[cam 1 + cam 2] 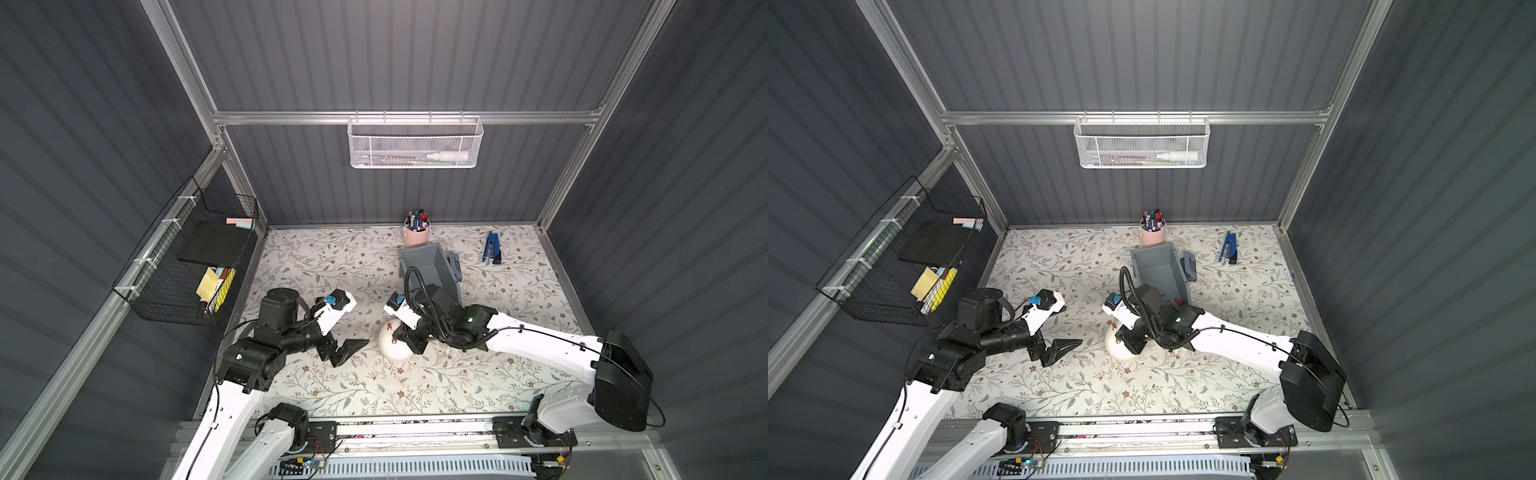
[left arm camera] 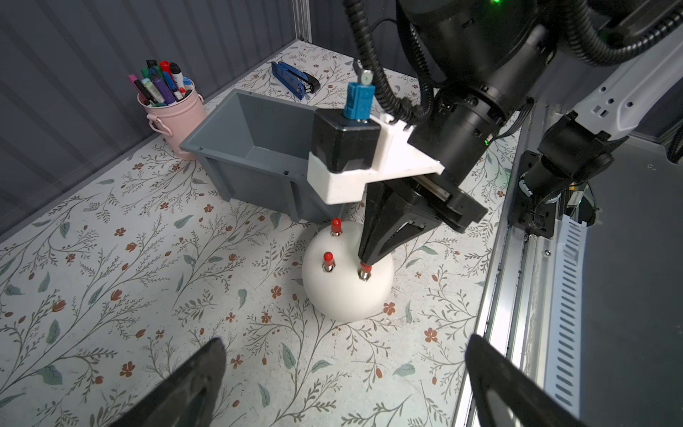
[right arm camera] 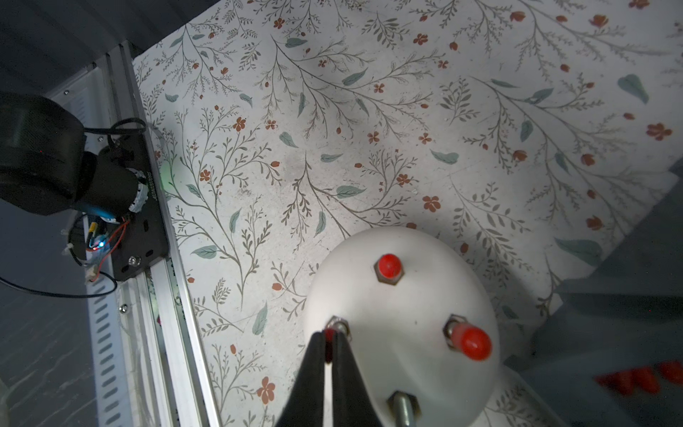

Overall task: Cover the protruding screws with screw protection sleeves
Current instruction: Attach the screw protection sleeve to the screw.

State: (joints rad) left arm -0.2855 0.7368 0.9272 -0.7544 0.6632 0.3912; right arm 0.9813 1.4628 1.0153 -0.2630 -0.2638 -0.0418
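On top of the white dome (image 3: 406, 307), the right tool (image 3: 330, 340) pinches a red sleeve (image 2: 365, 267) seated on a protruding screw (image 3: 339, 326); two more screws wear sleeves, one stands bare. Beside the dome, the left tool (image 1: 353, 352) hangs wide open.

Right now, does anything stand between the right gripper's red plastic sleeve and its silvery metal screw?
Nothing visible does: the right gripper holds the red plastic sleeve directly on the silvery metal screw of the white dome.

Floral table (image 1: 332, 386): dome (image 1: 392, 351), bin (image 1: 428, 266), cup (image 1: 416, 237), tool (image 1: 492, 248)
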